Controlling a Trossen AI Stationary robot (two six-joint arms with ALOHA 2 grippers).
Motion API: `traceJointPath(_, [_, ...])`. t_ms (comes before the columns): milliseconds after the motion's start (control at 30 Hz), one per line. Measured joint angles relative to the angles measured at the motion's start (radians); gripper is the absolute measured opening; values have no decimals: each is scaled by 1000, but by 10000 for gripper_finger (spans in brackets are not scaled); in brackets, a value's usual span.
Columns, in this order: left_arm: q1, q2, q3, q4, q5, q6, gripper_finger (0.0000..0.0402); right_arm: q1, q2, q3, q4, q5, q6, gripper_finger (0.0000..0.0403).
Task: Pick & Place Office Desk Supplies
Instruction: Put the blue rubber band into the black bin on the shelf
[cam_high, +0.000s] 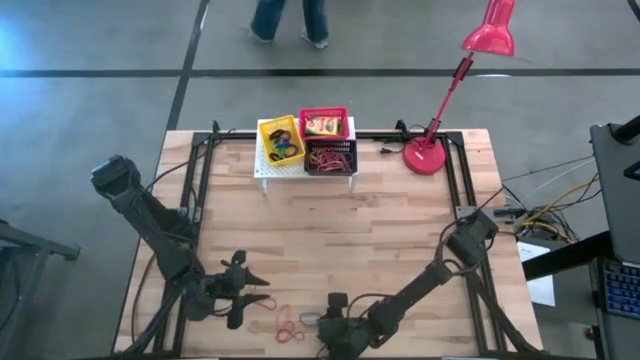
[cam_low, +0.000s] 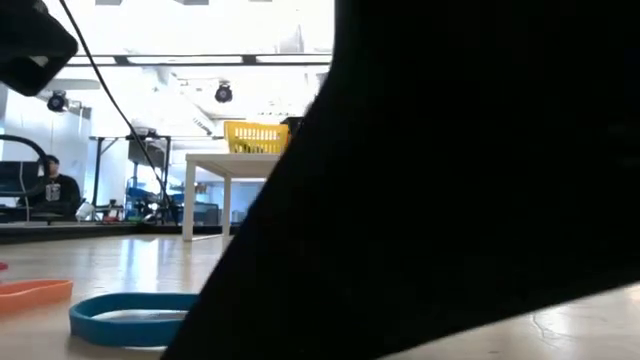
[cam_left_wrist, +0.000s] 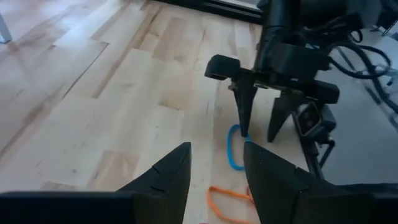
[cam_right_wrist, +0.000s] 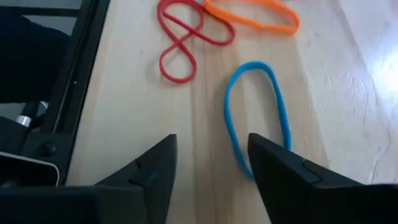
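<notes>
While the right gripper (cam_right_wrist: 208, 168) is hovering with parted, empty jaws over the blue loop (cam_right_wrist: 256, 115), lower centre of the high view, it should be straddling one strand before pinching. Left gripper (cam_left_wrist: 214, 177) is waiting alongside, released, grasping nothing.

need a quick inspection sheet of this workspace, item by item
surface: light wooden table, mostly bare in the middle
job's things: blue loop, red loop and orange loop lie flat near the front edge; more loops in the yellow basket and black basket; a crayon box in the red basket
clutter: red desk lamp at the back right
grippers: right gripper open, low over the blue loop; left gripper open, beside the loops, holding nothing
cables: wires off the table's right edge
surroundings: a person's legs behind the table; a seated person far off
</notes>
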Motion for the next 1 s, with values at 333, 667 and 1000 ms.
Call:
traceJointPath(333, [-19,0,0,-1,-24,-3,153,-3,-1,-26,5,6,39,32])
traceJointPath(667, [7,0,0,-29,-105,125,153,-35,-82,-34,-26,144,-75,8])
traceJointPath(1000, [134,0,-13,-125,-179,186,152,-171,-259,-81,-98,58,-260,8])
